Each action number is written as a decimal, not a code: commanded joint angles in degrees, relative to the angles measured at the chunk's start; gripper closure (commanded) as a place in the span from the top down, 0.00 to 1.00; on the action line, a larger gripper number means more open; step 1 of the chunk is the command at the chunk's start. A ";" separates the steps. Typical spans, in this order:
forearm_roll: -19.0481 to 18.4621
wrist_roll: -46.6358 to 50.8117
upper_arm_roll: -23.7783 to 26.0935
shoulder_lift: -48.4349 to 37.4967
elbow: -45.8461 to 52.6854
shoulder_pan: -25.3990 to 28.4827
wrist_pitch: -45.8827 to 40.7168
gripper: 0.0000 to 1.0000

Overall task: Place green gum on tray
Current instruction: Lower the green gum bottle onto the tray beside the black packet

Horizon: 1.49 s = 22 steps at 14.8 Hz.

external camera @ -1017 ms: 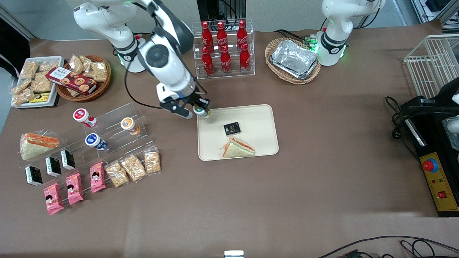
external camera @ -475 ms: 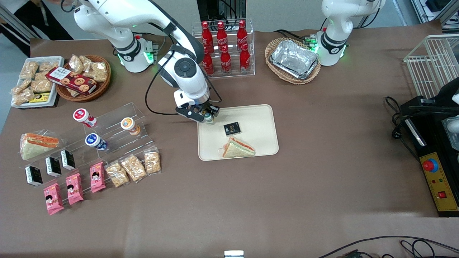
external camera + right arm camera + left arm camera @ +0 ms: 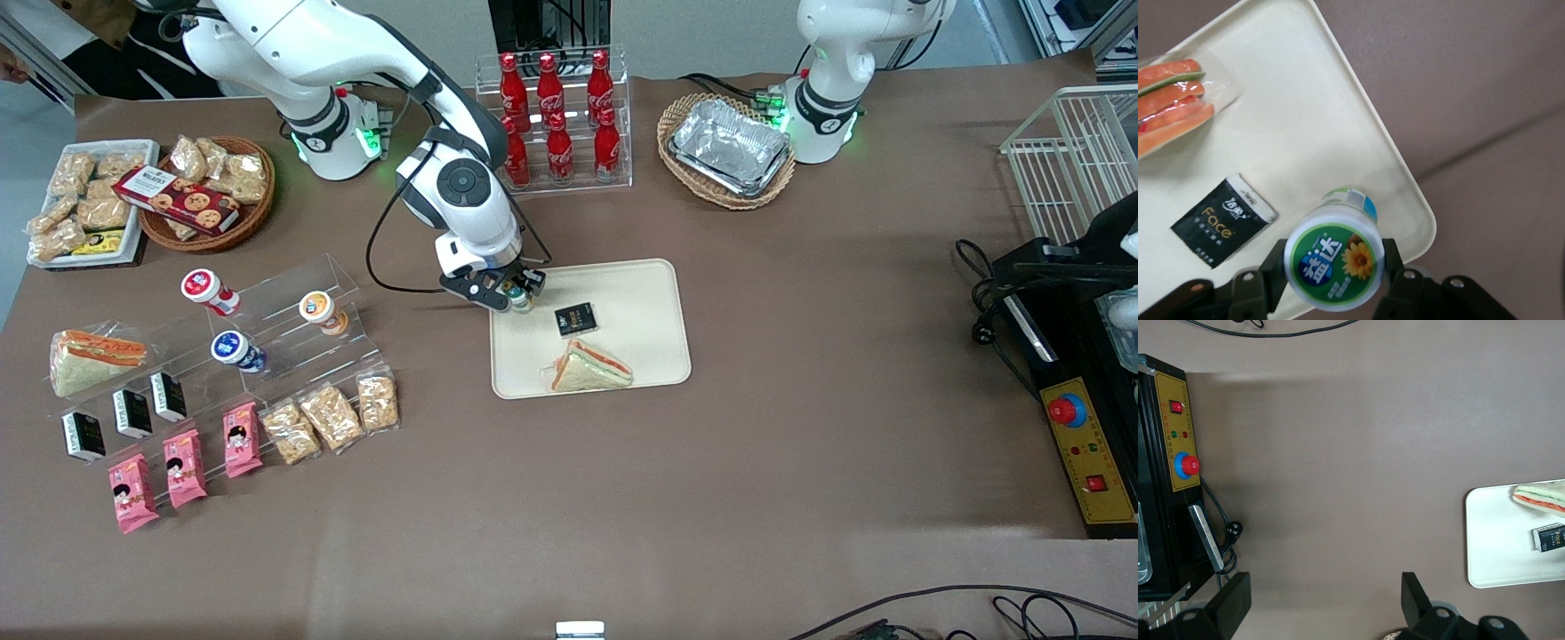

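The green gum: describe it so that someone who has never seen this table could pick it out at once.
Find the cream tray in the middle of the table, holding a wrapped sandwich and a small black packet. Over the tray corner nearest the cola bottle rack, the right arm's tool grips a small canister, the green gum. Its white lid has a green face with a yellow flower, unlike the red, orange and blue lids on the clear stand.

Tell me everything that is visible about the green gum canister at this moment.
The green gum is a small cylinder with a round white lid bearing a green label with a flower. The gripper holds it, one of the fingers on each side. It is above the tray's corner that is farthest from the front camera, near a black packet.
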 commanded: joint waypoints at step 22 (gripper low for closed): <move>-9.09 7.56 0.02 3.92 0.70 -0.36 3.08 1.00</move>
